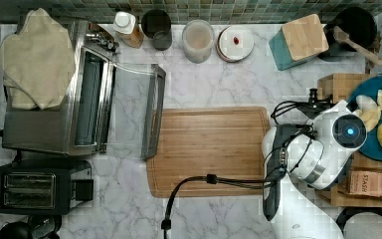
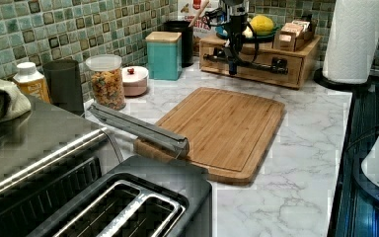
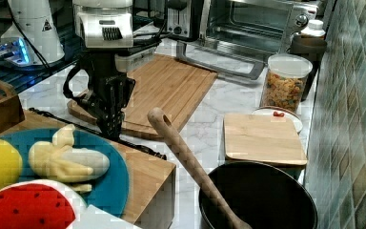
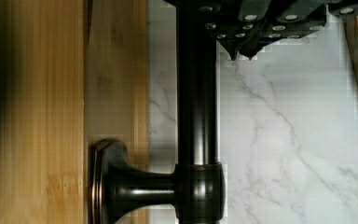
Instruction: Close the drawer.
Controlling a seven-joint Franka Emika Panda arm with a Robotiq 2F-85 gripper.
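Drawer (image 2: pixel 256 69): set in the wooden box at the desk's far edge in the left view; its light-wood front looks flush with the box, and a dark bar handle (image 4: pixel 198 116) runs across it.
Tool (image 2: pixel 233 68): hangs upright in front of the drawer, right at the handle; in the wrist view its dark fingertips (image 4: pixel 242 44) sit just beside the bar, on the marble side.
Tool state: the fingers are together.
Cutting board (image 1: pixel 209 149): flat on mid-desk, near the tool.
Toaster oven door (image 1: pixel 151 114): folded down, its handle edge over the board's end.
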